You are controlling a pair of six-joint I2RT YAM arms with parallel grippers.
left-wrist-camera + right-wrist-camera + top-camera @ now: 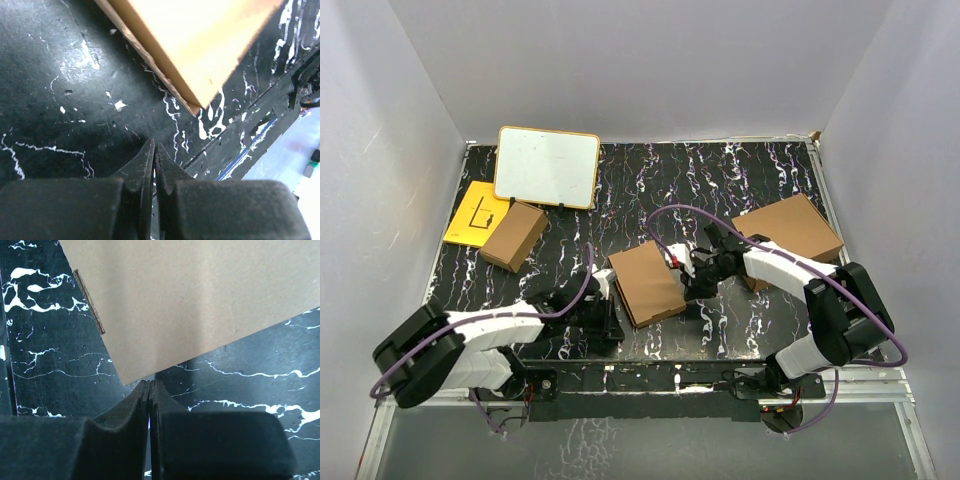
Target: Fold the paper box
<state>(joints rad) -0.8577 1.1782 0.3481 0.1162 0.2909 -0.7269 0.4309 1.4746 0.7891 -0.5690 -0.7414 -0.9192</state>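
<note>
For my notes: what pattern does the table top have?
The table top is black with white marble veins; top external view.

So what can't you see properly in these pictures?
- Left wrist view: most of the paper box, cut off by the top edge.
- Right wrist view: the same, cut off at the top.
- Top view: part of the yellow sheet, hidden under the whiteboard.

No word, number or brand can be read. The only sign is a thin black line figure of angular strokes on the yellow sheet [473, 215], just left of the whiteboard [547, 166] at its lower-left corner; its meaning cannot be told.
</note>
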